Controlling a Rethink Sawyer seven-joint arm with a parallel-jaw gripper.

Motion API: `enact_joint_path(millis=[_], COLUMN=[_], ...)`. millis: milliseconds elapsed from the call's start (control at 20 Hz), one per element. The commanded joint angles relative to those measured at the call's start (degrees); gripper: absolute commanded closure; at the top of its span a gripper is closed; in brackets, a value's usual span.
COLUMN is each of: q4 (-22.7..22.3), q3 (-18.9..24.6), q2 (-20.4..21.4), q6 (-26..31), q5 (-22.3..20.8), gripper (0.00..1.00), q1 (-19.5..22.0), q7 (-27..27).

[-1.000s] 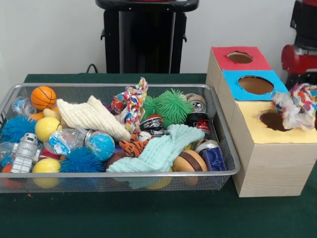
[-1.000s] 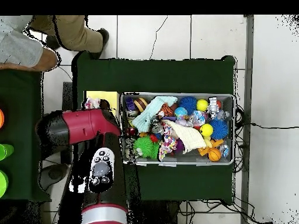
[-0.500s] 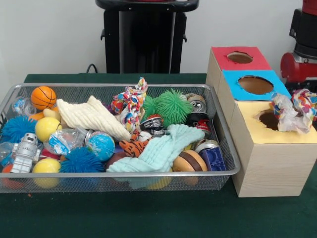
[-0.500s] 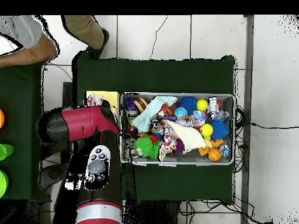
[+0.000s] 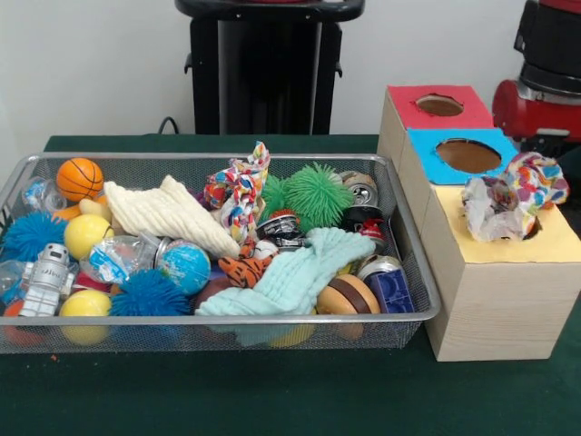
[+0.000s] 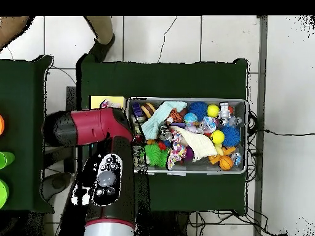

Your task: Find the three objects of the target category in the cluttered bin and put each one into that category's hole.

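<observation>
A printed rag point(image 5: 508, 195) of white fabric with red, blue and yellow patches hangs bunched from my gripper over the yellow top face point(image 5: 554, 243) of the pale wood box and covers most of the hole. It also shows in the overhead view point(image 6: 106, 104). My red and black arm point(image 5: 545, 91) hangs just behind it, and in the overhead view the arm point(image 6: 92, 128) covers the boxes. The gripper is closed on the rag. A second printed rag point(image 5: 238, 191) stands in the middle of the wire mesh bin point(image 5: 227, 319). A third rag is not visible.
The bin also holds a cream cloth point(image 5: 168, 213), a mint-green cloth point(image 5: 300, 272), a green spiky ball point(image 5: 318, 193), a basketball point(image 5: 80, 177), cans and several balls. The blue-topped hole point(image 5: 467, 154) and red-topped hole point(image 5: 439, 104) lie behind the yellow one. A person's leg point(image 6: 101, 37) is at the overhead view's top.
The printed rag has shifted left across the yellow top and now covers the hole. The arm has moved left with it. The person has drawn back.
</observation>
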State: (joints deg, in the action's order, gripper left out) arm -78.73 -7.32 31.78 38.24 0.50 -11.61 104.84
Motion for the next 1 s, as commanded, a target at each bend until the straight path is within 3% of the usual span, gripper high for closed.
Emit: enact_joint_path(millis=[50,150,200,350,600,750,1000], q4=[0.7,-0.8,-3.1,-9.4,-11.7,-11.9,-12.9], q3=[-0.2,0.7,1.6,8.1,16.1,17.8,18.0], q2=[3.6,4.2,4.0,-0.7,-7.9,-8.9,-7.2], q6=[13.5,12.0,8.5,-3.1,-16.3,-17.8,-14.5], q5=[-3.7,-4.1,-3.7,0.1,0.9,0.8,3.0], gripper=[1.0,1.0,1.0,1.0,1.0,1.0,1.0], q1=[3.9,4.9,5.6,9.6,14.7,15.5,14.6], q7=[-2.1,-3.1,-2.3,0.5,2.2,3.7,6.4])
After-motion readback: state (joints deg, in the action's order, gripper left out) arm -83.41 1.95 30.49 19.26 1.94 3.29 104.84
